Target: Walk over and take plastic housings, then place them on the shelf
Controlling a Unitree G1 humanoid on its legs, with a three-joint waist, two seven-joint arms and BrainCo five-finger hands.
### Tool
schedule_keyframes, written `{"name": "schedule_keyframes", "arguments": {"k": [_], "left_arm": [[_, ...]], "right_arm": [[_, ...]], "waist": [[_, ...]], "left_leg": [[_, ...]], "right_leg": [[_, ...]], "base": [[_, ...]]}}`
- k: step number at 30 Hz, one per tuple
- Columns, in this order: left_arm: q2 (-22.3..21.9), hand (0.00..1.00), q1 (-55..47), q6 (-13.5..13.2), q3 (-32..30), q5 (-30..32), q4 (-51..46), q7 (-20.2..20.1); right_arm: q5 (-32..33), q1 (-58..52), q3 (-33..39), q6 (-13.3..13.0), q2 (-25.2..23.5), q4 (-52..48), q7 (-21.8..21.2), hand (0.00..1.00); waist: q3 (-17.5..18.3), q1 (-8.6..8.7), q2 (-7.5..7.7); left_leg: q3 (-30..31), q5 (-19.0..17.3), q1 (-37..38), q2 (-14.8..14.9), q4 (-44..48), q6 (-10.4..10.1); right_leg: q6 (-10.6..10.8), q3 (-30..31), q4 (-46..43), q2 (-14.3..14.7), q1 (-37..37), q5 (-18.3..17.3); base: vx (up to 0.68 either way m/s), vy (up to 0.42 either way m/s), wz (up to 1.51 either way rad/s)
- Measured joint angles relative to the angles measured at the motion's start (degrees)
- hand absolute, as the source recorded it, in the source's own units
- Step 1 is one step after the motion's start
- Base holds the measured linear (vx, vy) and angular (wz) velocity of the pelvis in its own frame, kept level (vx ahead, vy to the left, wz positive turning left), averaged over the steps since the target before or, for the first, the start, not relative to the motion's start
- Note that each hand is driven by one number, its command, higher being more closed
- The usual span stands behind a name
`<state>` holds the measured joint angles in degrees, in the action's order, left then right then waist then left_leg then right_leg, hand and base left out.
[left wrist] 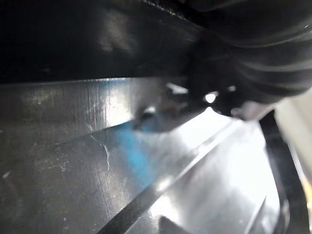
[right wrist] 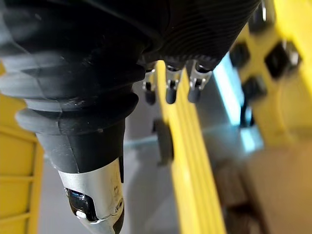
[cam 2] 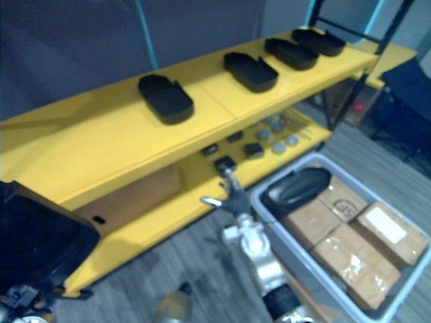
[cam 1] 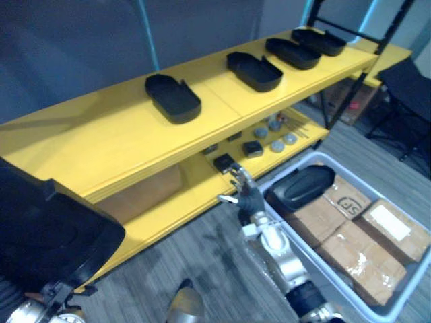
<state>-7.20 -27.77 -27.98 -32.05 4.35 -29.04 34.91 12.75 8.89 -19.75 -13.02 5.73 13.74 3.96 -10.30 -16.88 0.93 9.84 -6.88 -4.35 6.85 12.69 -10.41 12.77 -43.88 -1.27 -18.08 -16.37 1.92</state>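
A large black plastic housing (cam 1: 47, 235) hangs close to me at the lower left, carried by my left hand (left wrist: 253, 58); its glossy dark surface (left wrist: 122, 170) lies right under that wrist. Several more black housings (cam 1: 173, 97) lie in a row on the top of the yellow shelf (cam 1: 101, 134). Another black housing (cam 1: 301, 187) lies in the grey bin (cam 1: 374, 191) at the right. My right hand (cam 1: 248, 202) is raised between the shelf's lower level and the bin, open and holding nothing; its fingers (right wrist: 168, 92) hang relaxed.
Cardboard boxes (cam 1: 363, 242) take up most of the bin. Small dark and grey parts (cam 1: 259, 145) and a brown box (cam 1: 145, 192) sit on the lower shelf level. A black chair (cam 1: 407, 87) stands at the far right. The shelf top's left part is bare.
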Motion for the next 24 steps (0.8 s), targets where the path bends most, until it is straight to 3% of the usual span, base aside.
{"name": "schedule_keyframes", "arguments": {"k": [4,8,11,14,16,19,20,24], "left_arm": [[0.0,1.0,0.0,0.1,-0.3,-1.7,0.6,-1.0],[0.1,1.0,0.1,0.1,0.1,-4.5,1.0,-5.1],[0.2,1.0,0.7,-0.1,2.0,-4.2,1.1,-5.8],[3.4,1.0,4.5,-0.5,3.6,-3.9,1.2,-4.6],[7.4,1.0,10.8,-1.0,4.6,-3.7,2.1,-4.3],[9.5,1.0,15.5,-1.2,6.4,-3.6,4.6,-4.3],[9.3,1.0,16.1,-1.2,6.5,-3.8,5.5,-4.6],[9.0,1.0,15.4,-1.6,6.4,-4.0,5.6,-5.7]], "right_arm": [[0.0,-4.4,2.4,0.3,1.2,-3.4,-1.5,0.0],[-2.0,-6.9,3.3,0.3,1.0,-3.9,-0.1,0.0],[-2.6,-6.7,4.5,-0.4,0.9,-4.1,0.4,0.0],[-4.3,-4.5,8.0,-3.9,1.0,-4.1,1.1,0.0],[-4.8,-2.7,10.1,-6.5,1.3,-4.2,1.3,0.0],[-6.1,-1.3,11.0,-8.0,1.5,-4.3,1.4,0.0],[-7.0,-0.7,11.6,-9.1,1.7,-4.4,1.3,0.0],[-8.1,1.6,12.0,-10.0,3.5,-4.5,1.0,0.0]], "waist": [[0.3,1.38,0.52],[0.6,1.08,1.36],[0.3,1.07,1.73],[-3.2,1.93,1.65],[-6.8,3.24,2.46],[-9.2,3.82,3.24],[-9.8,3.8,3.08],[-11.5,3.75,1.66]], "left_leg": [[0.5,-0.9,-3.1,-0.2,4.4,0.8],[2.4,-0.4,-4.9,-1.8,4.5,0.8],[2.4,0.4,-7.4,-2.2,4.6,1.2],[2.6,2.1,-11.6,-2.5,6.1,1.7],[4.2,4.1,-13.9,-3.7,5.7,1.5],[6.2,5.7,-14.1,-4.6,4.4,1.0],[6.8,6.7,-14.2,-4.6,3.2,0.9],[6.8,7.7,-13.8,-4.4,2.7,1.1]], "right_leg": [[0.1,-2.3,-1.3,0.2,-0.8,-0.8],[0.3,-5.0,-2.2,-0.6,-1.2,-1.6],[0.3,-4.9,-5.3,-1.8,1.2,-3.2],[-1.7,-1.3,-11.5,-3.2,6.0,-6.7],[-2.8,5.6,-15.6,-3.6,9.1,-10.2],[-2.1,8.0,-18.1,-3.9,9.8,-13.7],[-1.0,7.8,-18.8,-3.8,10.3,-14.3],[0.0,7.7,-20.5,-4.2,10.4,-15.0]], "base": [[-0.05,0.023,0.27],[-0.03,0.028,0.37],[-0.04,0.036,0.19],[-0.07,0.043,0.33],[-0.13,0.033,0.6],[-0.14,-0.047,0.45],[-0.12,-0.074,0.23],[-0.09,-0.037,0.1]]}}
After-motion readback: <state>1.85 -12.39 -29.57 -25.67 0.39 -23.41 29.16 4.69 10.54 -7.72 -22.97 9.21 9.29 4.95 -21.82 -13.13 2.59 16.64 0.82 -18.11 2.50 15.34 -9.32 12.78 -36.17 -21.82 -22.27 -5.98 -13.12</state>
